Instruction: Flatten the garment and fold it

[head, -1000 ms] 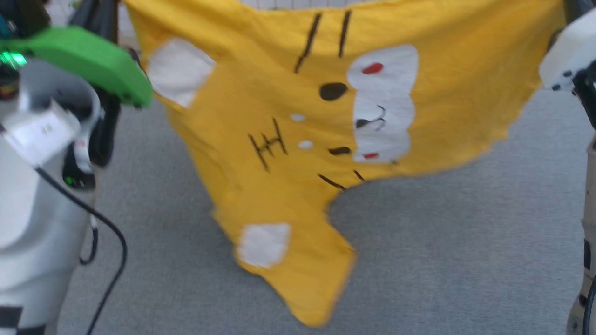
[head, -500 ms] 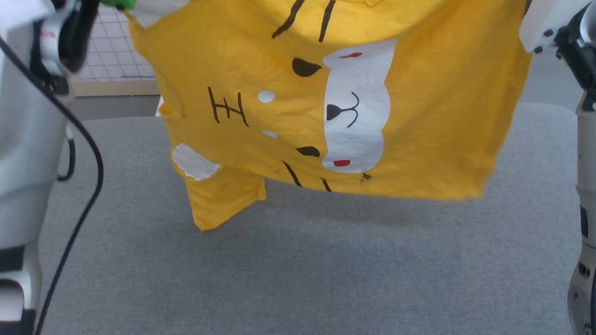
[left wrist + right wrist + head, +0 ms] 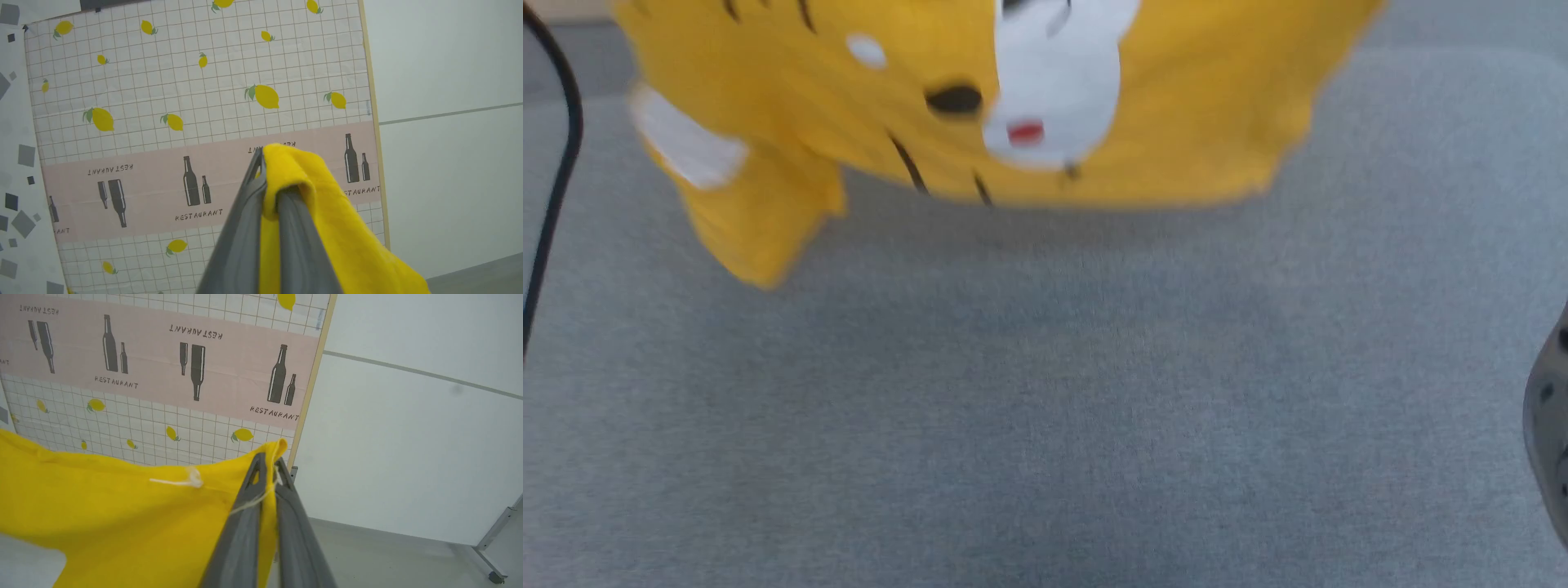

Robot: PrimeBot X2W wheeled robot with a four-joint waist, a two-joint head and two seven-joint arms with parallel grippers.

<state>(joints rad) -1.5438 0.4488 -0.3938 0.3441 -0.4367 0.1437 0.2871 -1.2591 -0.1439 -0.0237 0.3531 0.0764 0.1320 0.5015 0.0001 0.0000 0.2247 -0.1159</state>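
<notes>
So, head view: the garment (image 3: pixel 1201 106) hangs blurry over the grey table (image 3: pixel 1045 408), not laid down, so nothing looks flattened or folded yet. Left wrist view: the left gripper (image 3: pixel 265 163) is pinched tight on a yellow edge that drapes off to its right. Right wrist view: the right gripper (image 3: pixel 269 461) clamps another edge, cloth spreading to its left.
</notes>
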